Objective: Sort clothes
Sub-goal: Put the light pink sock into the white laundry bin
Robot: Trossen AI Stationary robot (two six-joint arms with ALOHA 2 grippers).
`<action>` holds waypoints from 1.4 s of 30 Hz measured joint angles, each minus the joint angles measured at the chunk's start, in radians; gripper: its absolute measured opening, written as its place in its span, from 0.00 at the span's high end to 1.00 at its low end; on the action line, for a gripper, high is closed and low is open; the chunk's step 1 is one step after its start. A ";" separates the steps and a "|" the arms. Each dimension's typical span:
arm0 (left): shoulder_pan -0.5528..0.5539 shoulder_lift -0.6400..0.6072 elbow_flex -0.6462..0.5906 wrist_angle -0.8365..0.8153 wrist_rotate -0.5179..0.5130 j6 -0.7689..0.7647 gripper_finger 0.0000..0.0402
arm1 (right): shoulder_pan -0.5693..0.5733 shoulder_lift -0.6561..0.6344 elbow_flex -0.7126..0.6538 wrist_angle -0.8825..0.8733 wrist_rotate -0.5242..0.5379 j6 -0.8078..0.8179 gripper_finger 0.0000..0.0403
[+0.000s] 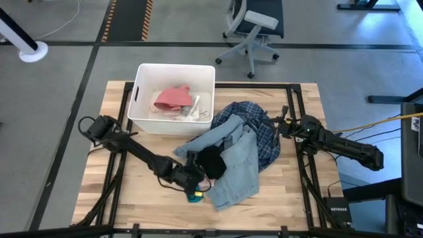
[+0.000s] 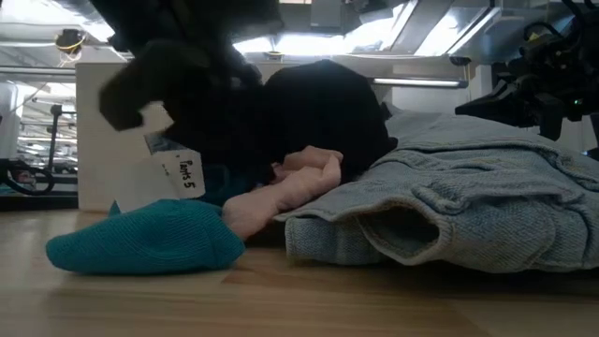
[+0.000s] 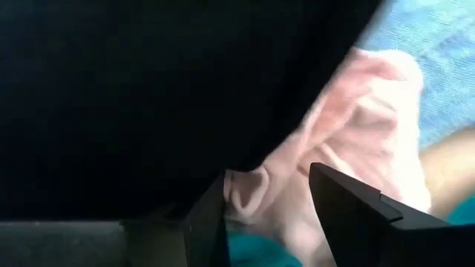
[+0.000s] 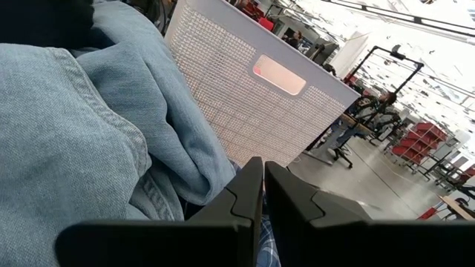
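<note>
A pile lies mid-table: a dark blue plaid shirt (image 1: 261, 125), light blue denim (image 1: 234, 172), a small black piece (image 1: 211, 160), a pink piece (image 2: 290, 187) and teal socks (image 1: 193, 196) at the near side. My left gripper (image 1: 196, 177) is low at the pile's near left. It is open, with a fold of the pink piece (image 3: 356, 111) between its fingers (image 3: 269, 172), the black piece (image 3: 148, 89) just beyond. My right gripper (image 1: 279, 125) is shut (image 4: 263, 165) at the plaid shirt's right edge, facing the denim (image 4: 74, 111). My left gripper has one finger on each side of a fold of the pink piece (image 3: 249, 189), which lies on the table and the teal socks. I cannot tell whether the fingers touch it. My right gripper is over the plaid cloth (image 4: 269, 245); I cannot tell whether it touches it.
A white plastic bin (image 1: 142, 92) stands at the table's far left of centre and holds a red-pink piece (image 1: 173, 98) and pale pieces. Its perforated wall (image 4: 245, 104) faces my right gripper. Bare wood lies at the near left and near right. An office chair (image 1: 254, 26) stands beyond the table.
</note>
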 joint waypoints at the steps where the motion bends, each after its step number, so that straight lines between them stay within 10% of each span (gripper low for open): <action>1: 0.008 0.003 0.000 0.008 0.009 0.000 0.51 | 0.000 0.000 0.000 0.000 0.000 0.000 0.91; 13: 0.037 0.081 0.000 0.069 0.094 0.005 0.54 | 0.000 0.000 0.000 0.000 0.000 0.000 0.91; 27: -0.002 0.076 0.016 0.061 0.089 0.054 0.94 | 0.000 0.000 0.000 0.000 0.000 0.000 0.91; 42: -0.060 -0.238 0.055 0.063 0.115 0.188 0.98 | 0.000 0.000 0.000 0.000 0.000 0.000 0.91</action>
